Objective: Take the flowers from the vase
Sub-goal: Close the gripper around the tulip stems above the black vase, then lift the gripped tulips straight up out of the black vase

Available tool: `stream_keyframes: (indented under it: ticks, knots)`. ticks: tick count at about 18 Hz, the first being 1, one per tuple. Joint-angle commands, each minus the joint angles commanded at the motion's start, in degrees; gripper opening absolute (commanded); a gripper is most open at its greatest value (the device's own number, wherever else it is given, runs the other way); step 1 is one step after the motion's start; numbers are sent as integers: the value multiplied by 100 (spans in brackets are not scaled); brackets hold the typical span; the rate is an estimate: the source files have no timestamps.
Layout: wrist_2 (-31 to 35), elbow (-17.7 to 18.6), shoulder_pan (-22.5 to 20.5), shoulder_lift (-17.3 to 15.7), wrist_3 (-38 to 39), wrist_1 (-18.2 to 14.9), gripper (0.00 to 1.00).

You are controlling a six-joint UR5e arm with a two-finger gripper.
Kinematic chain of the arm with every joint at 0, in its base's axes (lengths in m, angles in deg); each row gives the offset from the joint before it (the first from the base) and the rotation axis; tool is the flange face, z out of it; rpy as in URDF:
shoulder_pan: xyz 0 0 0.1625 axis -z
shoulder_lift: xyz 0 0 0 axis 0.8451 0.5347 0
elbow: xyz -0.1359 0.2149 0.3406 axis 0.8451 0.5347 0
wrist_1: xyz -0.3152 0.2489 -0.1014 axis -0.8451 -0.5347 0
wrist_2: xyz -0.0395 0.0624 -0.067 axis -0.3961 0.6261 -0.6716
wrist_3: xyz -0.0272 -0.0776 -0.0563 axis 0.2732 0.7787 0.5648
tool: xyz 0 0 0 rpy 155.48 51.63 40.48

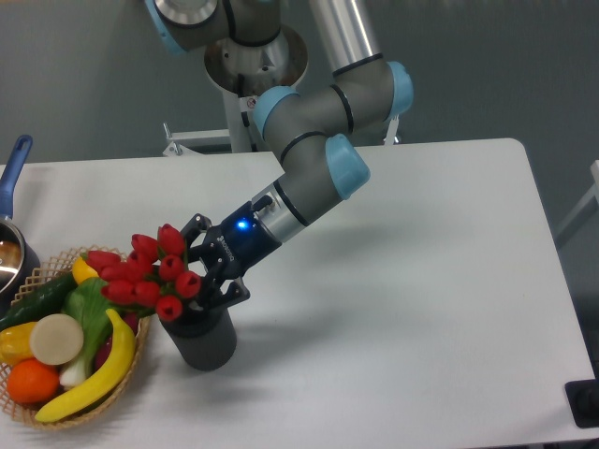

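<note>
The flowers point(150, 273), a bunch of red tulip buds, stand in the dark grey vase point(201, 341) at the front left of the table and lean left toward the basket. My gripper point(204, 269) has come in from the right at the level of the vase's mouth. Its jaws look spread, one finger point(195, 225) above the bunch and the other point(234, 293) at the vase's rim. The buds hide the fingertips and the stems.
A wicker basket point(94, 410) of fruit and vegetables sits directly left of the vase, touching or nearly so. A pot with a blue handle point(13, 164) is at the far left edge. The arm's base point(255, 65) stands behind the table.
</note>
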Motion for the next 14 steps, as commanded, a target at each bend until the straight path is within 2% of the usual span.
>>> stream_keyframes:
  ticks: [1,6,9,14]
  knots:
    - [0,0,0,-9,9,0,42]
    - [-17,0,-26,-18,9,0,42]
    - [-350,-17,-53,-44,184,0,42]
    - [-501,-307,-88,-114,640,0,42]
